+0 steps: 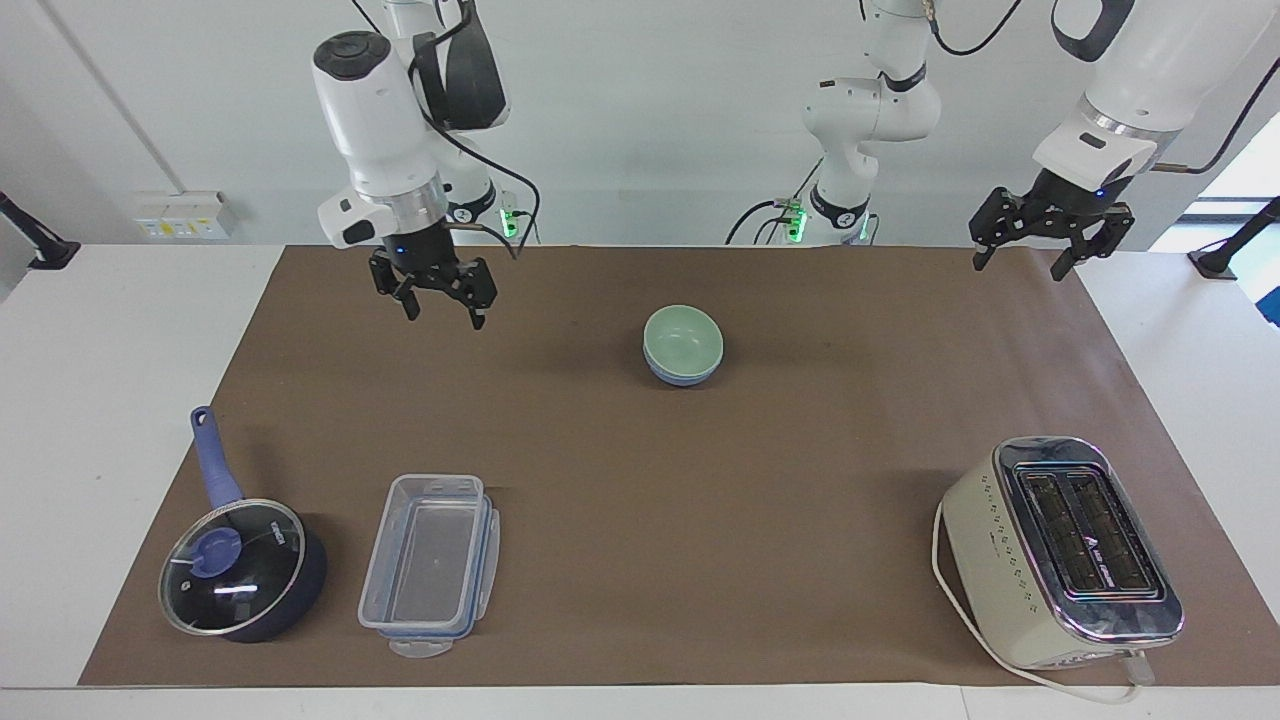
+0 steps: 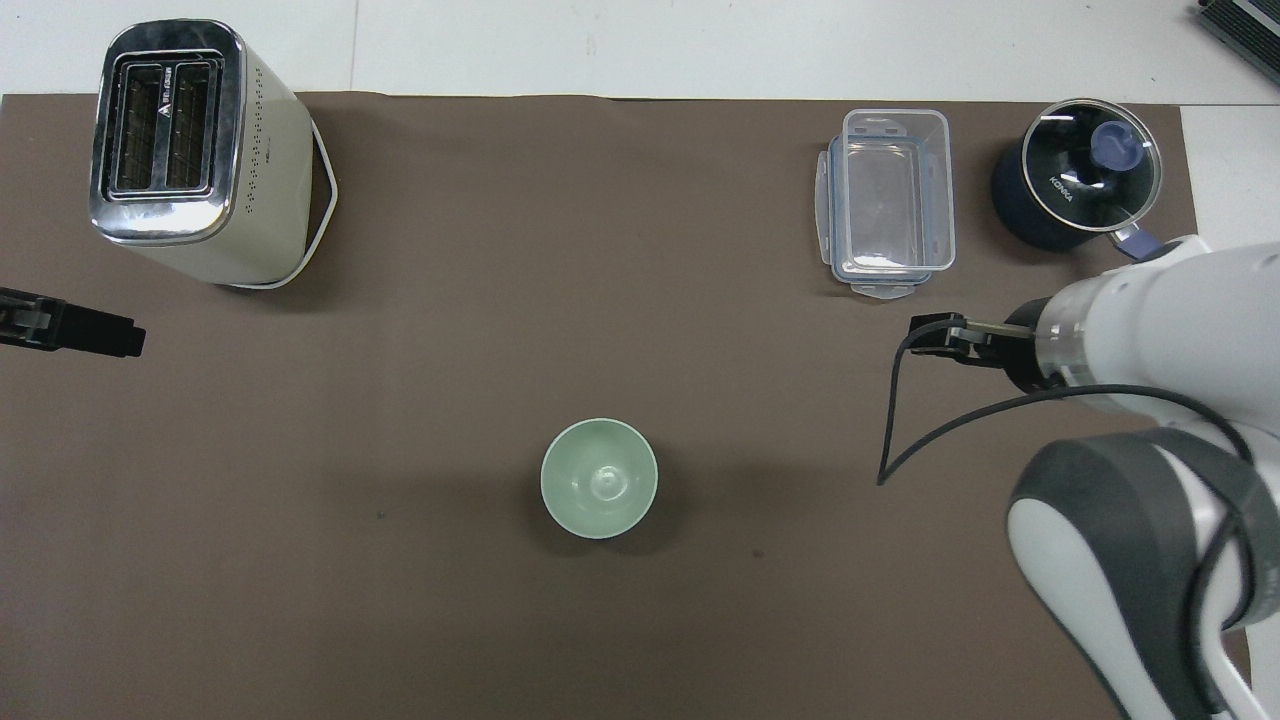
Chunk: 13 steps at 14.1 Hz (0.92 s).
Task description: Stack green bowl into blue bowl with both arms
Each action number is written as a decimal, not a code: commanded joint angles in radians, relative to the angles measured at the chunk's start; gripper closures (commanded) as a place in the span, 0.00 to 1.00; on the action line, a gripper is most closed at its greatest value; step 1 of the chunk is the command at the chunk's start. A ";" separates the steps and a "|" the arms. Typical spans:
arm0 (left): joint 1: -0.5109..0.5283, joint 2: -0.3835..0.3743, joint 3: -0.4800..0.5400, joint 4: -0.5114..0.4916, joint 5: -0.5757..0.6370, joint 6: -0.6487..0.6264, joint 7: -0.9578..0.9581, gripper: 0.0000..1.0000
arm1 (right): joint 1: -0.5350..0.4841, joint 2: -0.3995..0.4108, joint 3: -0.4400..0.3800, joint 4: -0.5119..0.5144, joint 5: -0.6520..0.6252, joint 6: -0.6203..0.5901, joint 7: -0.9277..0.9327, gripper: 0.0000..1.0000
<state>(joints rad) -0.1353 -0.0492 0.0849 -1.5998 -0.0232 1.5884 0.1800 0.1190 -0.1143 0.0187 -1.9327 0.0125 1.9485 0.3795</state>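
Note:
The pale green bowl (image 1: 683,338) sits nested inside the periwinkle-blue bowl (image 1: 683,377) on the brown mat, midway between the two arms. In the overhead view only the green bowl (image 2: 599,491) shows, and it covers the blue one. My right gripper (image 1: 445,315) hangs open and empty over bare mat, well off toward the right arm's end from the bowls; it shows edge-on in the overhead view (image 2: 945,336). My left gripper (image 1: 1018,265) waits open and empty, raised over the mat's corner at the left arm's end (image 2: 110,336).
A cream toaster (image 1: 1060,550) stands at the left arm's end, farther from the robots than the bowls. A clear lidded plastic box (image 1: 430,565) and a dark blue glass-lidded saucepan (image 1: 240,565) sit at the right arm's end, also farther out.

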 commanded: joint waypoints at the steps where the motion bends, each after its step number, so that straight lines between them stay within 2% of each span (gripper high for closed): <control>1: 0.016 0.009 -0.010 0.027 0.012 -0.027 0.004 0.00 | -0.062 0.010 0.015 0.099 -0.008 -0.088 -0.057 0.00; 5: 0.016 0.009 -0.010 0.027 0.012 -0.027 0.004 0.00 | -0.108 0.022 0.014 0.217 -0.014 -0.189 -0.128 0.00; 9: 0.016 0.009 -0.010 0.027 0.012 -0.027 0.004 0.00 | -0.142 0.057 0.009 0.394 -0.017 -0.396 -0.214 0.00; 13: 0.016 0.009 -0.010 0.027 0.012 -0.027 0.004 0.00 | -0.157 0.051 0.007 0.376 -0.012 -0.389 -0.246 0.00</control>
<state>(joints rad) -0.1353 -0.0492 0.0849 -1.5998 -0.0232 1.5884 0.1800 -0.0201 -0.0871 0.0169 -1.5849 0.0120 1.5723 0.1633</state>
